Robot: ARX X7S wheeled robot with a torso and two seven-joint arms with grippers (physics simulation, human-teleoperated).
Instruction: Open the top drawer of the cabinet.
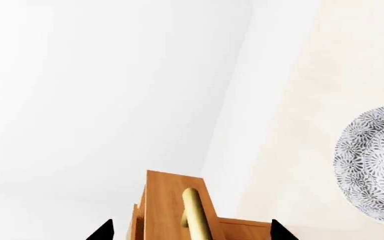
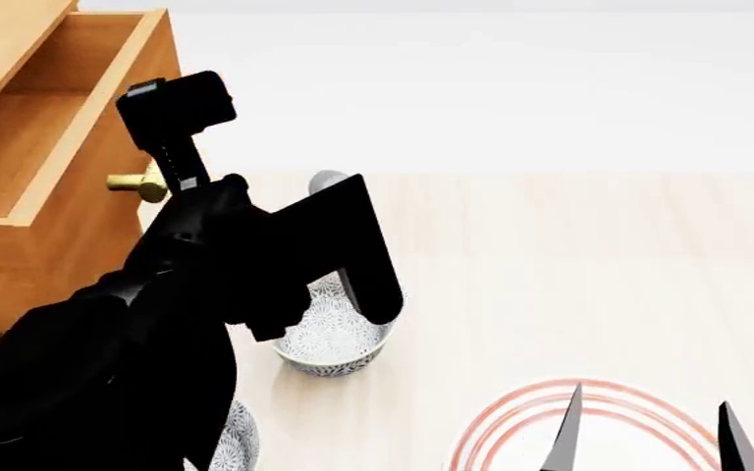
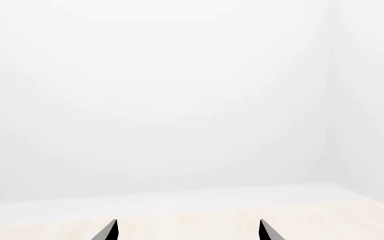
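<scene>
Drawer (image 2: 36, 118) at the top of the cabinet (image 2: 11, 265) is seen pulled out, its lighter wooden inside exposed in the head view; its brass handle (image 1: 195, 212) is seen between the spread fingertips of the left gripper (image 1: 190, 234) in the left wrist view, the tips standing well apart on either side of it and not closed on it; the gripper is thus released; a patterned bowl (image 2: 334, 339) is seen on the pale floor (image 2: 587, 275) just beside the cabinet, partly hidden by the black left arm (image 2: 220, 285); a red-ringed plate (image 2: 521, 422) is seen farther from the cabinet than the bowl; the right gripper (image 3: 188, 231) is held over the plate with its two tips apart, nothing being gripped between them
</scene>
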